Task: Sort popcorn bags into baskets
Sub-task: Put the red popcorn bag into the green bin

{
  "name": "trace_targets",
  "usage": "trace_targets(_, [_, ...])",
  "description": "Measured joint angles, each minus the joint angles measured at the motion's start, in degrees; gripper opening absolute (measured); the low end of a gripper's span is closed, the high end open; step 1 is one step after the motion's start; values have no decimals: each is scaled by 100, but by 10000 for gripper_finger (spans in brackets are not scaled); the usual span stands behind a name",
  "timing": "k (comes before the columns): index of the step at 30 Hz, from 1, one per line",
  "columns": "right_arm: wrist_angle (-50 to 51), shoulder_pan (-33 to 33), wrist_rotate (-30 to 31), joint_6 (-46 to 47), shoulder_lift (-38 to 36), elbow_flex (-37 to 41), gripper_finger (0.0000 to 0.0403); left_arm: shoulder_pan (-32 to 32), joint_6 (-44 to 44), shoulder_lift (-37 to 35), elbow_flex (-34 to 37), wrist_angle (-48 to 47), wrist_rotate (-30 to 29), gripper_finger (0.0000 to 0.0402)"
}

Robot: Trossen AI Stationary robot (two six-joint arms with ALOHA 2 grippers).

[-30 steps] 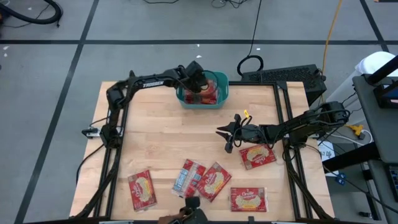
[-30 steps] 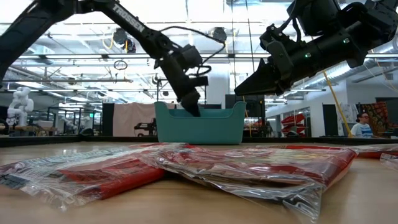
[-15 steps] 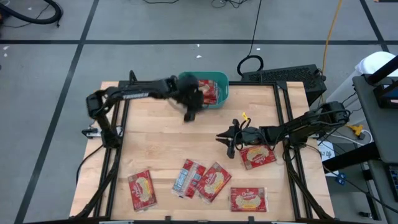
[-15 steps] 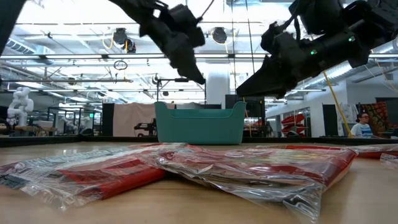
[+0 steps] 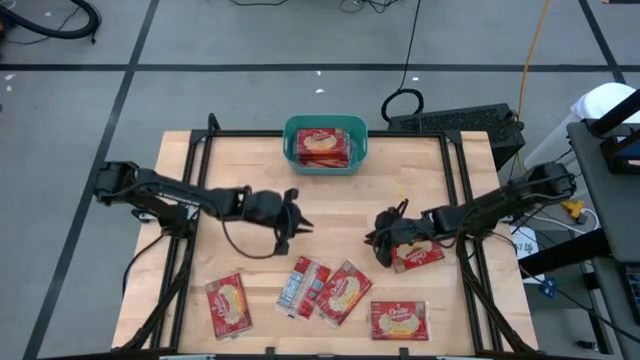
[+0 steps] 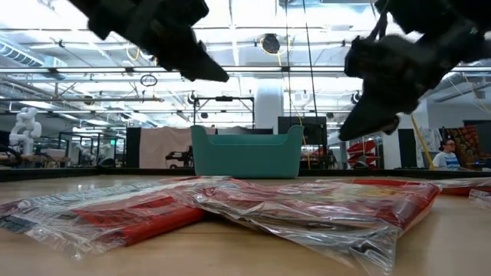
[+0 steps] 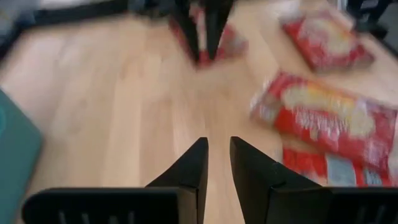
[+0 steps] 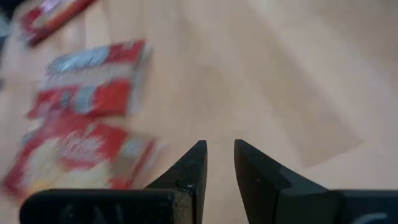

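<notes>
The left hand [image 5: 290,222], fingers slightly parted and empty, hangs well above bare wood, away from the overlapping popcorn bags [image 5: 322,287] at the table's [image 5: 330,205] near edge, while the right hand [image 5: 377,240], also slightly parted, hovers beside another bag [image 5: 417,252], far from the basket [image 5: 325,143].

Teal basket [image 5: 326,145] holding red popcorn bags [image 5: 323,146], five bags [image 5: 345,291] flat on table

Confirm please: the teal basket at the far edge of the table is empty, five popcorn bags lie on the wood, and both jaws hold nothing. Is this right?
Not quite. The high view shows the teal basket is not empty: popcorn bags already lie inside it. The rest stands: five bags lie on the wood, and the left gripper and right gripper hold nothing.
</notes>
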State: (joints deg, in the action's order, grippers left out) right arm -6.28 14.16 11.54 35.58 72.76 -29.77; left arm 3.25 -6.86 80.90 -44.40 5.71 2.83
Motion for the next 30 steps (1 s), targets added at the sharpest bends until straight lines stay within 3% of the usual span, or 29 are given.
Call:
trace_targets(5, [1169, 446, -488, 595, 93, -676, 73, 432, 262, 29, 415, 345, -582, 71])
trace_targets(13, [3852, 1266, -848, 1424, 346, -1788, 73, 744, 402, 42, 711, 822, -897, 72])
trace_targets(21, [4175, 2156, -644, 1685, 443, -1616, 87, 780, 449, 42, 727, 963, -905, 72])
trace_targets(26, [3978, 2481, 76, 1280, 506, -1253, 120, 728, 553, 42, 727, 1098, -954, 72])
trace_targets(30, [3524, 2499, 191, 926, 498, -841, 157, 638, 593, 42, 727, 1087, -980, 72])
